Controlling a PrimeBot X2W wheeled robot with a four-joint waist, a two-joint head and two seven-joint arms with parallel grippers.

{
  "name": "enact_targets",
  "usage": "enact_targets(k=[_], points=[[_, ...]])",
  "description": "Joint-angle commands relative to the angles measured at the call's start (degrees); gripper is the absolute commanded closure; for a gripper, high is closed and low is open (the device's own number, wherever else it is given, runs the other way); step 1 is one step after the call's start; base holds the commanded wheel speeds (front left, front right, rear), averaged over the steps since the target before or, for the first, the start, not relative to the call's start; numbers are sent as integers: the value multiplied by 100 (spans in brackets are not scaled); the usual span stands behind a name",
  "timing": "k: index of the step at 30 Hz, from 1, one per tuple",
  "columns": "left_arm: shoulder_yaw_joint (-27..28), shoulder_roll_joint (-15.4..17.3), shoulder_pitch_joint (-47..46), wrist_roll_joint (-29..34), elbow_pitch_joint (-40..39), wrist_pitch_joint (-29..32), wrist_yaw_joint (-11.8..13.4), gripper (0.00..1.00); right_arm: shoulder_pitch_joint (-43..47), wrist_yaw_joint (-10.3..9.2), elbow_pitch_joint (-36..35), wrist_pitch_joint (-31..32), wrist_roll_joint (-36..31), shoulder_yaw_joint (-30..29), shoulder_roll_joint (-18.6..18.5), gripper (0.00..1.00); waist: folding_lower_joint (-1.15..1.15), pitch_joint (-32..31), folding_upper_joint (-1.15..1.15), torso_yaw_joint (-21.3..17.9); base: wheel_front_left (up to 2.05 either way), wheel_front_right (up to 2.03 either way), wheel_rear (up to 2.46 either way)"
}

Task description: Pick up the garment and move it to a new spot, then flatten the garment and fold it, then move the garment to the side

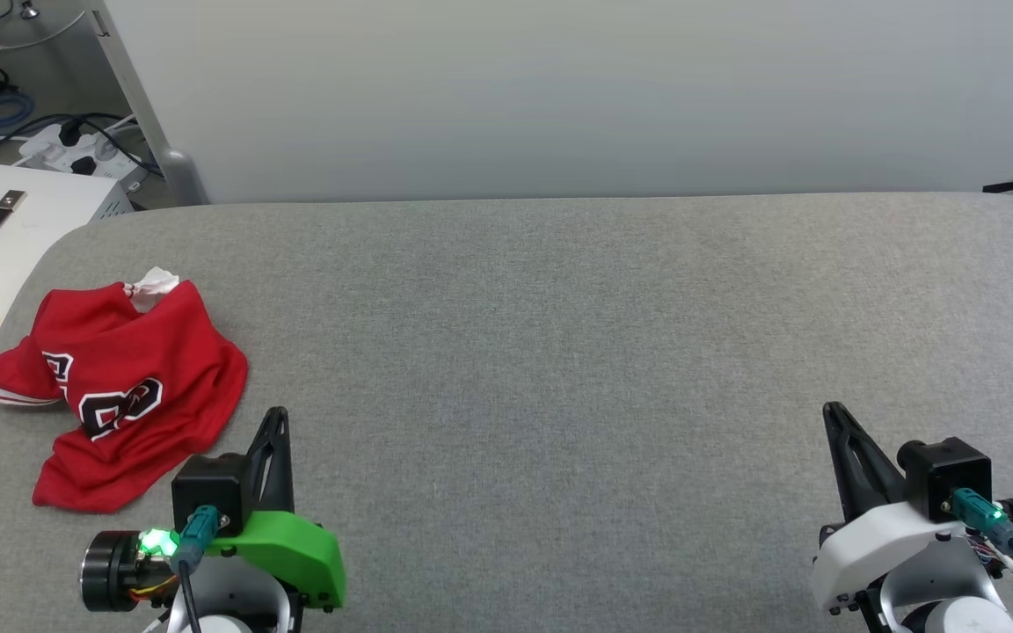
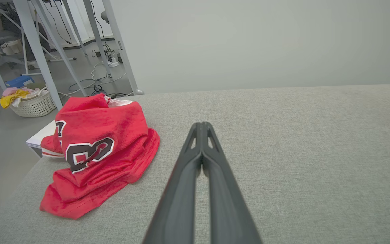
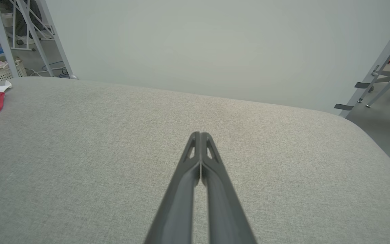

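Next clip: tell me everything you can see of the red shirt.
The garment is a red shirt of soft-looking cloth with black, white-outlined lettering half hidden by folds, white cloth showing at its far end and striped trim at its left. It lies crumpled in a heap near the left edge of the grey table, touching nothing else; the left gripper stands apart.

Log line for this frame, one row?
red shirt: crumpled, untouched, table left edge | left gripper: fingers shut, empty | right gripper: fingers shut, empty
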Motion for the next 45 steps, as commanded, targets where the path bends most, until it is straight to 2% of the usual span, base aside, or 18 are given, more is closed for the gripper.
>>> enact_targets(k=[1,25,26,45], points=[[3,-25,-102,54,-13,-5,24,100,-74,-4,-20,16,-55,-10,0,100,0,0,0,0,0,0,0],[3,-25,-102,54,-13,-5,24,100,-74,-4,-20,16,-55,-10,0,100,0,0,0,0,0,0,0],[0,1,2,-4,0,-1,-1,0,1,0,1,0,4,1,0,0,0,0,0,0,0,0,0],[-47,-2,33,-148,127,-184,6,0,-29,-1,88,-181,149,-15,0,0,0,13,0,-7,0,0,0]])
